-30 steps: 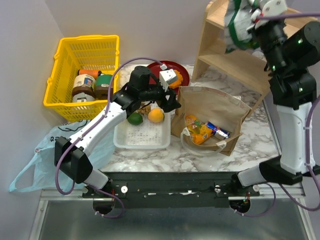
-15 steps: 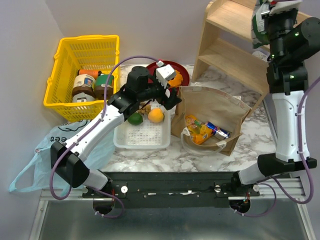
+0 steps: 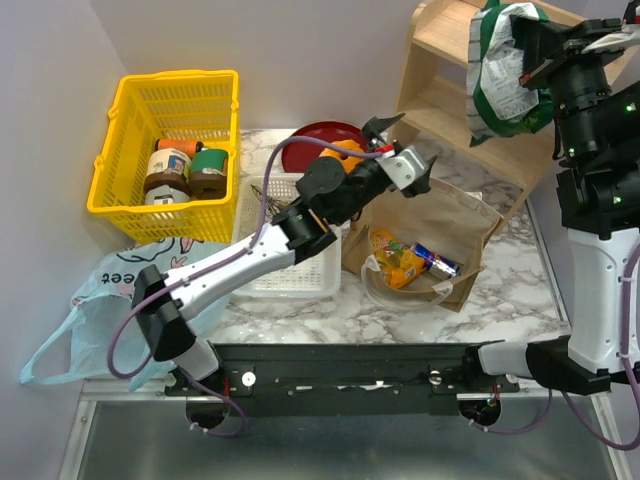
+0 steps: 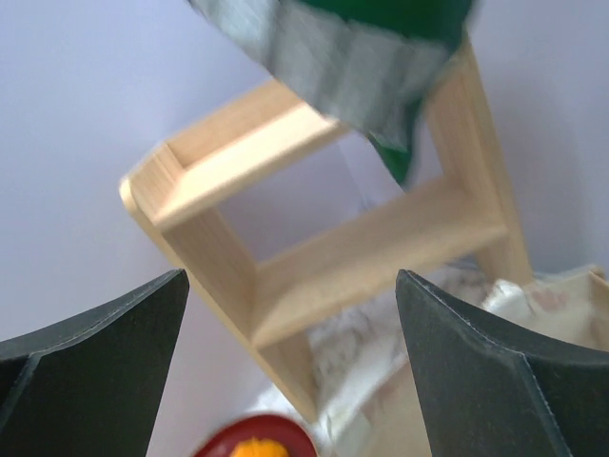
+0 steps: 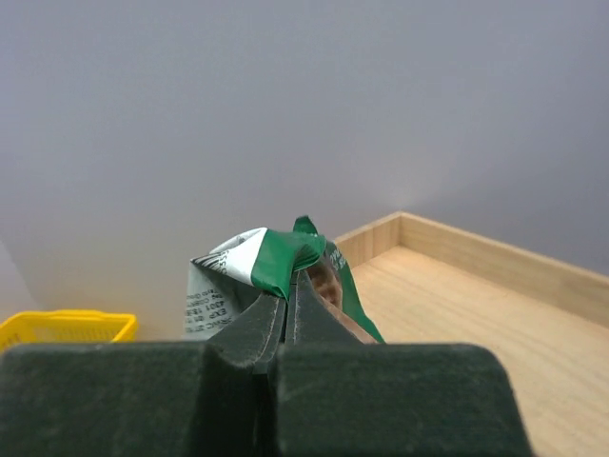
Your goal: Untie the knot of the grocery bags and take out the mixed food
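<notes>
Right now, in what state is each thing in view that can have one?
Left gripper: open, empty.
Right gripper: shut on the green crisp bag, held high by the wooden shelf.
Brown paper bag: open, yellow-orange snack packet and small blue can inside.
Thin light-blue plastic carrier bag: slack, lying flat at the table's left edge.

The crisp bag [image 3: 505,85] is green and white, the basket [image 3: 170,79] yellow, the paper bag [image 3: 432,214] brown, the table [image 3: 505,292] white-and-grey marbled

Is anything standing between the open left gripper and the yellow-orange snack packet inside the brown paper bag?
Nothing visible does. The left gripper hangs open near the brown paper bag; the snack packet lies uncovered in the bag's open mouth, beside a small blue can.
</notes>
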`<state>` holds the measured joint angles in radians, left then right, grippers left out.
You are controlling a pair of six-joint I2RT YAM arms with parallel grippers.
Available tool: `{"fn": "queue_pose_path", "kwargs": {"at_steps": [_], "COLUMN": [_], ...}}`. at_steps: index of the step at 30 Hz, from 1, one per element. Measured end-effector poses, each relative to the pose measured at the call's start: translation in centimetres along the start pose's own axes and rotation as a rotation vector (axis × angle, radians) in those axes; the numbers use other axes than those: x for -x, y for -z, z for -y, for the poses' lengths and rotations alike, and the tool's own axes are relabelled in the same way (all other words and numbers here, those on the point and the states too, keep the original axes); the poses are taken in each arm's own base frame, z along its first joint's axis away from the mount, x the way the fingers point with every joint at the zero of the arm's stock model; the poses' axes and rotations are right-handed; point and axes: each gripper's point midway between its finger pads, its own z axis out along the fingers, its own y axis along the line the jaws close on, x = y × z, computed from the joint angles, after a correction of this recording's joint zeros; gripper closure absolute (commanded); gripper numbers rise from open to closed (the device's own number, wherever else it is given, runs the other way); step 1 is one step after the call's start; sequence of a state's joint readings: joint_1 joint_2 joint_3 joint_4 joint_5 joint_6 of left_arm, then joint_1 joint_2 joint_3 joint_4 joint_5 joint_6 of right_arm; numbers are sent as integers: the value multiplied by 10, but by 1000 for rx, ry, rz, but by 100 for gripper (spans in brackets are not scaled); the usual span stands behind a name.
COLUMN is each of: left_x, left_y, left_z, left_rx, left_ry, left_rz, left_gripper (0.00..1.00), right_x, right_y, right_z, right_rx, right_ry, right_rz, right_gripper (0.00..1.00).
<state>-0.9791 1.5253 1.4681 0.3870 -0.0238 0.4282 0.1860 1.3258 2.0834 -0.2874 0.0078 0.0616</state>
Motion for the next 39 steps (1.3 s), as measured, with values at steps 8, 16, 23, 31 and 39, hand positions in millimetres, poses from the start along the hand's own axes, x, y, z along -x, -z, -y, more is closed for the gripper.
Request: {"fn": "queue_pose_path", "kwargs": {"at_steps": [8, 16, 23, 31, 39], "left_x": [-4, -58, -84, -83, -102], "left_y": [-51, -18, 33, 52, 59], "left_z": [-9, -3, -27, -30, -21], "left_rx": [70, 22, 56, 69, 38], "left_ry": [-119, -145, -163, -129, -96], "left_rz": [47, -115, -221, -239, -311], "left_gripper": [1, 1, 1, 1, 1], "right_x": [-50, 21, 50, 21, -59], "right_y": [-30, -81, -67, -65, -95], "right_z": [13, 62, 118, 183, 229], "right_rx": [-70, -309, -586, -790, -810], "right_ry": [1, 360, 611, 774, 833], "right_rz": [-102, 168, 236, 124, -12], "right_gripper": [100, 100, 100, 100, 100]}}
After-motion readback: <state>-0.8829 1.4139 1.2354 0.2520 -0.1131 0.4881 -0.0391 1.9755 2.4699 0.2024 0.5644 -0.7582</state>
